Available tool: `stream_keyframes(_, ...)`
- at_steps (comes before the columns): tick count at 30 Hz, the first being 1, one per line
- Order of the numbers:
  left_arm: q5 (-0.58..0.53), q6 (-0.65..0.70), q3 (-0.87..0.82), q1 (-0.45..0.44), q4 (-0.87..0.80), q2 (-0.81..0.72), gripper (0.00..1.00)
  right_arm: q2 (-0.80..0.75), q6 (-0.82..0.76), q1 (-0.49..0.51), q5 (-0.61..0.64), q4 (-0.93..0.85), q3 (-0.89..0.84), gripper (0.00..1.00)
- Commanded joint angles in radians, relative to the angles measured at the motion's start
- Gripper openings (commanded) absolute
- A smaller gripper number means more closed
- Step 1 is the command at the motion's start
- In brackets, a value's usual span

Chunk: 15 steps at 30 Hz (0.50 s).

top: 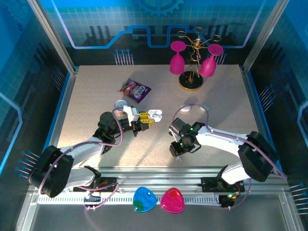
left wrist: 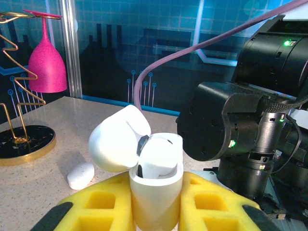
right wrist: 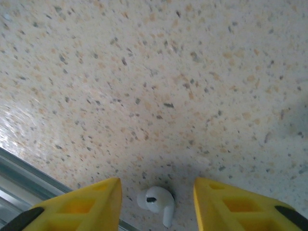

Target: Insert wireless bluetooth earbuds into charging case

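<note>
Beige speckled tabletop [top: 86,96], earbud [right wrist: 156,202], blue walls [top: 96,19]

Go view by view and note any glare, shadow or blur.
Top external: glare whitens the near rail; soft shadows lie on the table near its front. Left wrist: the white charging case is brightly lit and sharp against the dark right arm. Right wrist: the earbud lies in shadow; a bright sheen streaks the table at left.
</note>
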Motion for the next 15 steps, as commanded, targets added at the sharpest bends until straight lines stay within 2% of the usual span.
stream_keyframes(1,0.002,0.02,-0.002,0.009,0.01,-0.018,0.2,0.036,-0.01,0.035,0.034,-0.105,0.035,0.47)
stream_keyframes(8,-0.005,0.043,0.003,0.009,-0.029,-0.038,0.21,0.139,-0.004,0.099,0.069,-0.187,0.118,0.47)
stream_keyframes(15,-0.005,0.044,0.0,0.009,-0.032,-0.042,0.21,0.202,-0.008,0.12,0.072,-0.2,0.153,0.43)
